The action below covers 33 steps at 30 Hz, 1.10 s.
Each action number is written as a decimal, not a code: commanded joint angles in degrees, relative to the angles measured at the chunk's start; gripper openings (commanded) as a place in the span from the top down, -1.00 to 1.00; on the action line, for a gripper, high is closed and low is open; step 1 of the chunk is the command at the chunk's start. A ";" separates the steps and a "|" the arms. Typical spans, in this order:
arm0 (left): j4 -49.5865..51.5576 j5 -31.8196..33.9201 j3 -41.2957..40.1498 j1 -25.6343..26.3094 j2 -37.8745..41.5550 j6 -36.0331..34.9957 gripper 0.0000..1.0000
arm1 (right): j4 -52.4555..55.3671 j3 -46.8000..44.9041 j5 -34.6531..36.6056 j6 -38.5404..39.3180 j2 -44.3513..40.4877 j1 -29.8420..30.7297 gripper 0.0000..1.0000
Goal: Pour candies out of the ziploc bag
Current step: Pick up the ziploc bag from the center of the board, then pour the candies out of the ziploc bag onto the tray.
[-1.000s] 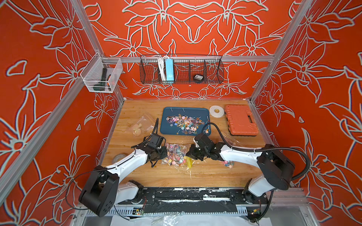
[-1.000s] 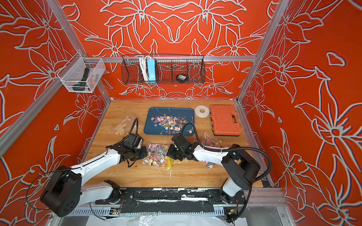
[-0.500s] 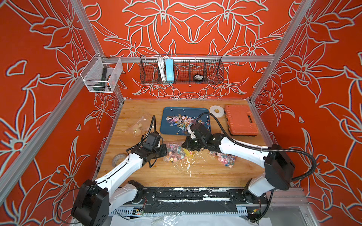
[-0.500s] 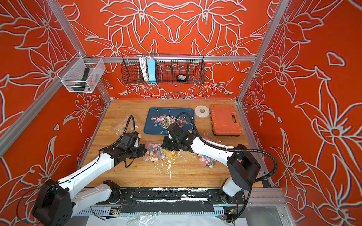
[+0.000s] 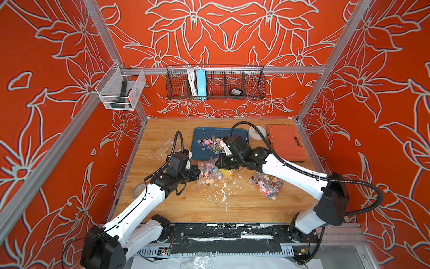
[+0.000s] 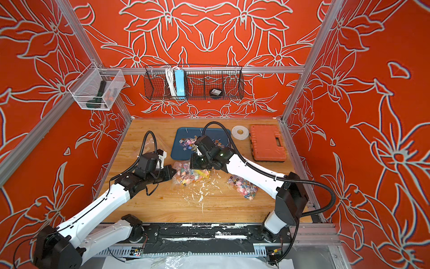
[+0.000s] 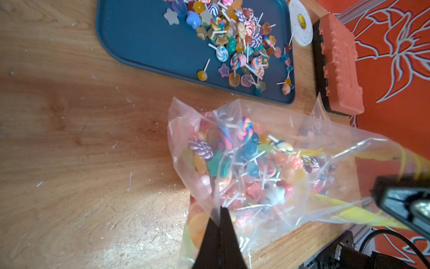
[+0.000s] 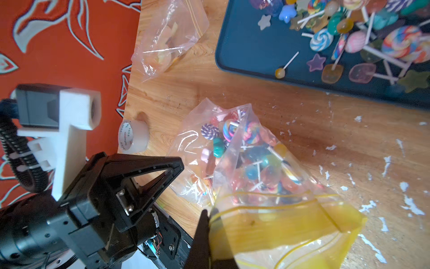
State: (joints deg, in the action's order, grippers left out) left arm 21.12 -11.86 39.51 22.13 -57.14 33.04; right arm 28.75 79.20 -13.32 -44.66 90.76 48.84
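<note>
beside blue tray (image 5: 200, 151), ziploc bag (image 5: 210, 174) of candies (image 7: 246, 160), pinched by left claw (image 7: 220, 210) and right claw (image 8: 209, 216)

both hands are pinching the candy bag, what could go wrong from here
1. The bag is short of the tray, above bare table; tipped now, its candies would likely land on the wood.
2. The left hand and right hand each pinch only a thin fold of film, so the loaded bag may slip free.
3. The right arm hangs over the tray's candy pile and could sweep some off.
</note>
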 commanded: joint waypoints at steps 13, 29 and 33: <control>-8.20 6.62 14.07 0.15 -13.07 0.43 1.00 | 8.62 18.23 1.40 9.13 7.08 -9.07 1.00; -14.00 7.32 33.27 0.24 -35.01 -1.00 1.00 | 8.18 27.78 5.88 12.45 19.64 -17.84 1.00; -14.22 5.40 37.50 0.22 -38.34 -2.50 1.00 | 8.03 27.44 7.28 12.32 21.42 -19.69 1.00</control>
State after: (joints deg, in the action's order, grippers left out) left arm 10.52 -4.84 73.60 22.17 -94.65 32.47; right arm 37.43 104.64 -8.34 -33.34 111.35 30.13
